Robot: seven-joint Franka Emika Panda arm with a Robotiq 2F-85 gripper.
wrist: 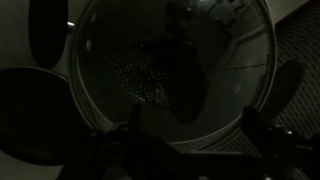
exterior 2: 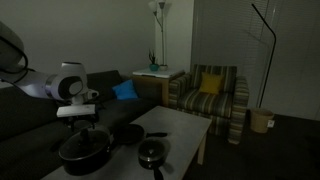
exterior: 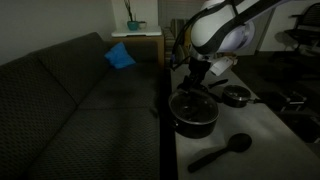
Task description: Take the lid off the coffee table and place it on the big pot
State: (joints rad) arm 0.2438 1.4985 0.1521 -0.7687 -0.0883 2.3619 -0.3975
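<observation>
The big pot (exterior: 195, 120) is black and stands on the near end of the pale coffee table (exterior: 262, 140); it also shows in the other exterior view (exterior 2: 84, 155). The round glass lid (wrist: 170, 70) with its thin metal rim fills the wrist view and appears to lie on the big pot. My gripper (wrist: 192, 128) hangs just above the lid's middle with its fingers wide apart and nothing between them. It also shows over the pot in both exterior views (exterior: 197, 82) (exterior 2: 78, 122). The room is dim, and I cannot pick out the lid's knob for certain.
A black long-handled spoon (exterior: 215, 152) lies near the pot. A small saucepan (exterior 2: 152, 153) and a shallower pan (exterior 2: 126, 134) stand beside it. A dark sofa (exterior: 70, 100) with a blue cushion (exterior: 120, 56) runs along the table. A striped armchair (exterior 2: 210, 95) stands beyond.
</observation>
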